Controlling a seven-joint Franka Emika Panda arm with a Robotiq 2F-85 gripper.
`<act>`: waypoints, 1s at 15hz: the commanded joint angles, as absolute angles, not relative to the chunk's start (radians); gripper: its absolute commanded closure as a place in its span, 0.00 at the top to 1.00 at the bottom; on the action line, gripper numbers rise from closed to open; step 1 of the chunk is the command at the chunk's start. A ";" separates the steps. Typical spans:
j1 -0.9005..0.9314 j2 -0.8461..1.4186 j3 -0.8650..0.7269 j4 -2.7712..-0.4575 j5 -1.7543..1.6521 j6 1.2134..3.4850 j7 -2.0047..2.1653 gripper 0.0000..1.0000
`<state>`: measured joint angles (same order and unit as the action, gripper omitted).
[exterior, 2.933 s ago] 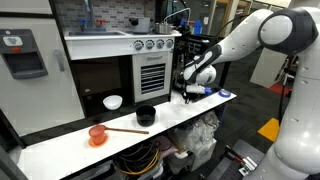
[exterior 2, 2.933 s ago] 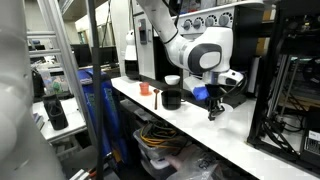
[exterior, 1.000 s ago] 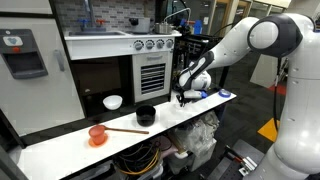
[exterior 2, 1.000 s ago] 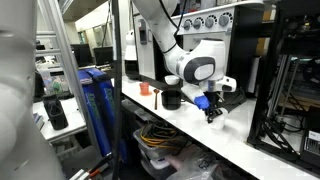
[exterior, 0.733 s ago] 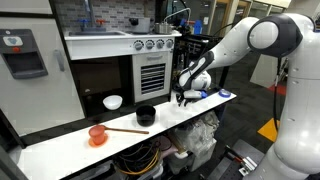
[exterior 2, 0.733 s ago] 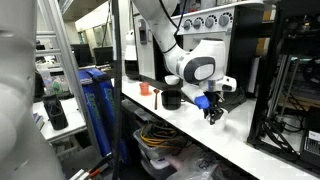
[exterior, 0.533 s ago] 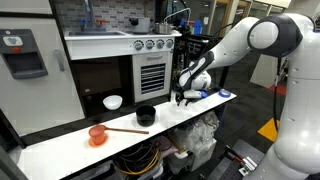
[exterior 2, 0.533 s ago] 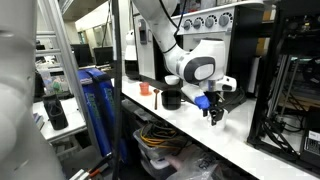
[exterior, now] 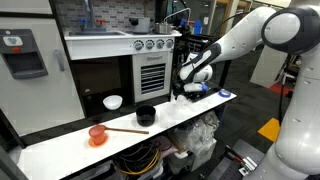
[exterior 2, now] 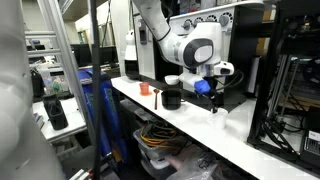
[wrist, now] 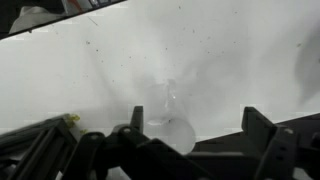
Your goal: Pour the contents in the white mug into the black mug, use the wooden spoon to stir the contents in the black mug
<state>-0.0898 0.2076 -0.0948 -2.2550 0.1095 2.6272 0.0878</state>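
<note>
The white bowl [exterior: 113, 102] stands at the back edge of the white table, left of the oven, also visible behind the black mug as the white bowl [exterior 2: 172, 81]. The black mug [exterior: 146, 114] [exterior 2: 171, 99] sits nearer the table's front. The wooden spoon [exterior: 126, 131] lies flat between the black mug and an orange-red cup. My gripper [exterior: 183, 92] [exterior 2: 212, 101] hangs above the table well away from the bowl, mug and spoon. In the wrist view my gripper [wrist: 200, 122] is open, with nothing between its fingers [wrist: 262, 124]. A small clear roundish thing [wrist: 174, 128] lies on the table below.
An orange-red cup on a saucer [exterior: 97, 135] [exterior 2: 144, 88] stands at the far end of the row. A white oven front [exterior: 150, 72] rises behind the table [exterior: 60, 140]. A blue item [exterior: 198, 90] lies by the gripper. Cables and bins sit under the table.
The jaws went from shut to open over the last second. The gripper has risen a little off the table. Bowl, mug and spoon have not moved.
</note>
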 commanded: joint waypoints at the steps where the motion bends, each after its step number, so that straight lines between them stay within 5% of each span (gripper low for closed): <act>1: -0.069 0.046 -0.089 -2.286 0.053 2.478 0.091 1.00; 15: 0.135 -0.179 0.027 -2.275 0.295 2.376 -0.243 1.00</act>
